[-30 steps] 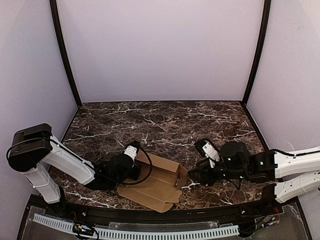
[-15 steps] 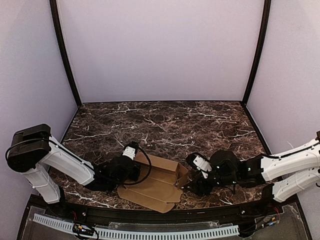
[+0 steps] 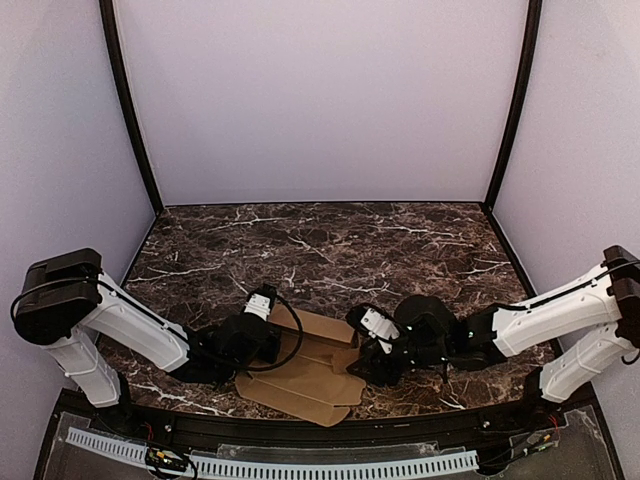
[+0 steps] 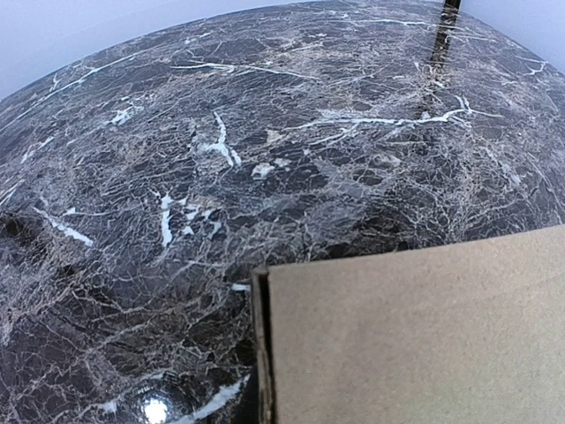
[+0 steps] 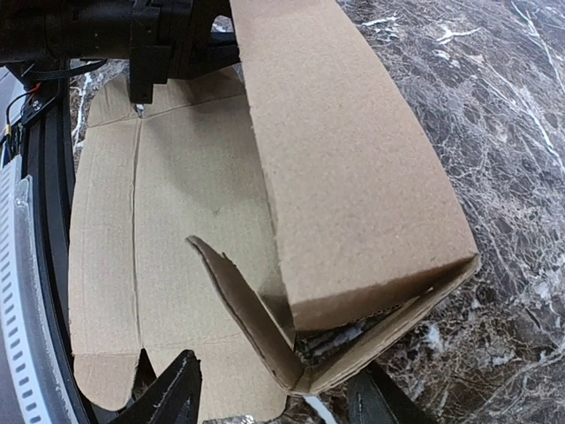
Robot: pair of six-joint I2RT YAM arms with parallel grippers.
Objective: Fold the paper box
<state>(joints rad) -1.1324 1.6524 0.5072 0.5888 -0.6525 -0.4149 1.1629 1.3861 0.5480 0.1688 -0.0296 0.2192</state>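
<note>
The paper box (image 3: 305, 378) is brown cardboard, partly folded, lying at the near edge of the table between my two arms. Its long back panel (image 5: 344, 168) stands raised over the flat sheet (image 5: 159, 256). A small end flap (image 5: 243, 305) angles inward at the near corner. My left gripper (image 3: 262, 338) is at the box's left end and seems shut on the raised panel; the panel (image 4: 415, 336) covers the lower right of the left wrist view and hides the fingers. My right gripper (image 5: 274, 402) is open, its fingertips (image 5: 172, 393) either side of the box's right corner.
The table (image 3: 330, 250) is dark marble with pale walls on three sides. A black rail and a white cable strip (image 3: 270, 465) run along the near edge, close in front of the box.
My right arm has moved left, bringing its open gripper up to the box's right end. The right end flap has turned inward. The left arm has stayed still.
</note>
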